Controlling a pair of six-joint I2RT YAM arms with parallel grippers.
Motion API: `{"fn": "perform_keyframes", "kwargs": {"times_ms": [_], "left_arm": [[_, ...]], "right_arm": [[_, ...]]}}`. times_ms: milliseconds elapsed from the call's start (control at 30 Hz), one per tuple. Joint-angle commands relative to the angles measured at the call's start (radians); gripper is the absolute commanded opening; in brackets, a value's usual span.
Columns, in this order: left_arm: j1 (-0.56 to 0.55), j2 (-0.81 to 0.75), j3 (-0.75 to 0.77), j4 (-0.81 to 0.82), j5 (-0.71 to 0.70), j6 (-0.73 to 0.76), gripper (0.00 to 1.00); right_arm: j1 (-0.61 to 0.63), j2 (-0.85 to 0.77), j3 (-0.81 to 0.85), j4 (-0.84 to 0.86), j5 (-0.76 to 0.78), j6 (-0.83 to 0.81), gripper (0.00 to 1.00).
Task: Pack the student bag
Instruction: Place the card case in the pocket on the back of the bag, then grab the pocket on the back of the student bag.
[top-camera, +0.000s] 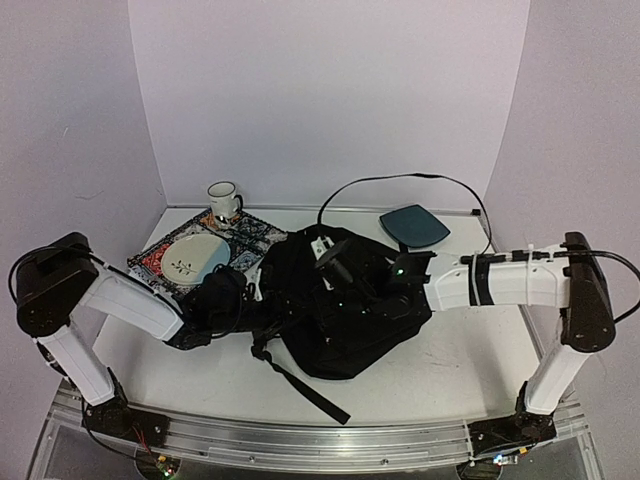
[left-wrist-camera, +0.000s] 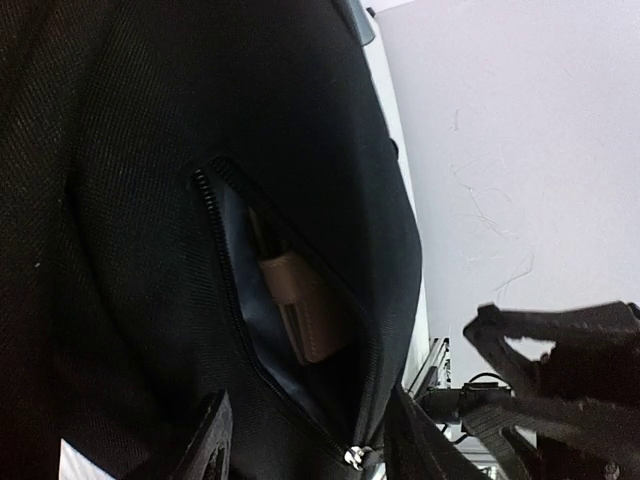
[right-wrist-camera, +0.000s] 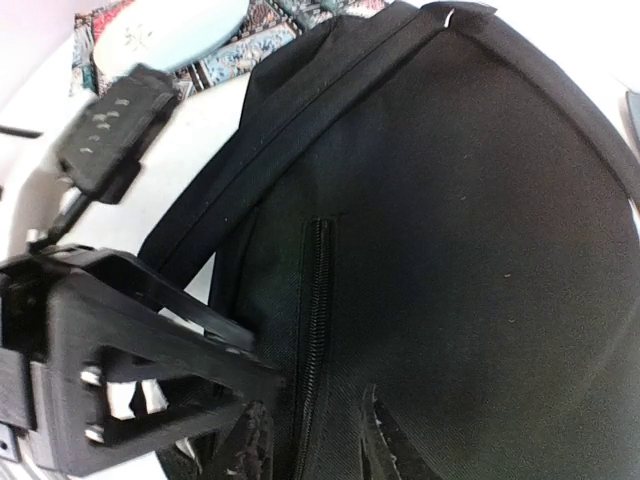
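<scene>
- The student bag (top-camera: 340, 320) is pictured slumped at the middle of the counter (top-camera: 450, 360), with one loose strap (top-camera: 300, 385) trailing toward the near edge.
- The left end effector (left-wrist-camera: 310, 455) is seen released at the bag's left flank. Its fingers are parted over black fabric, and the zipper pull (left-wrist-camera: 352, 457) lies between them, unpinched.
- Just beyond it, a pocket (left-wrist-camera: 262, 345) is shown unzipped, with a tan, pen-like item (left-wrist-camera: 305, 310) tucked inside.
- The right end effector (right-wrist-camera: 318, 450) is likewise shown released on the bag's right side, its fingers spread either side of a zip line (right-wrist-camera: 315, 330). Nothing is gripped, and whether the cloth is touched cannot be told.
- The step in hand is judged to be the pocket stage of packing: an item is stowed and the pocket is not yet closed.
- The next move is thought to call for the pull to be pinched squarely and drawn along the teeth while the floppy fabric is held taut by the other arm.
- Farther back, a plate (top-camera: 195, 258) is seen on a patterned mat (top-camera: 255, 235) with a mug (top-camera: 223, 200) behind it. A teal pad (top-camera: 414, 226) lies at the right rear, and the right arm's cable (top-camera: 400, 178) is looped above the counter.
</scene>
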Motion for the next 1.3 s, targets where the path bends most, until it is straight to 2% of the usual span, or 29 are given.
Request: {"fn": "perform_keyframes", "kwargs": {"times_ms": [0,133,367,867,1133,1267], "left_arm": [[-0.033,-0.119,0.011,-0.120,-0.081,0.197,0.55],[-0.111,-0.154,0.101,-0.300,-0.192,0.367,0.59],[-0.293,-0.097,0.311,-0.620,-0.511,0.552,0.62],[-0.522,0.133,0.599,-0.892,-0.715,0.550,0.58],[-0.545,0.239,0.705,-1.001,-0.855,0.528,0.54],[-0.545,0.274,0.748,-1.048,-0.932,0.520,0.48]], "right_arm": [[-0.025,-0.119,-0.069,-0.017,0.026,0.031,0.36],[-0.057,-0.172,-0.151,-0.017,0.017,0.080,0.43],[-0.110,-0.258,-0.294,-0.017,0.006,0.156,0.57],[-0.209,-0.388,-0.454,-0.017,0.000,0.240,0.87],[-0.214,-0.403,-0.469,-0.017,-0.025,0.246,0.90],[-0.214,-0.409,-0.473,-0.009,-0.043,0.241,0.90]]}}
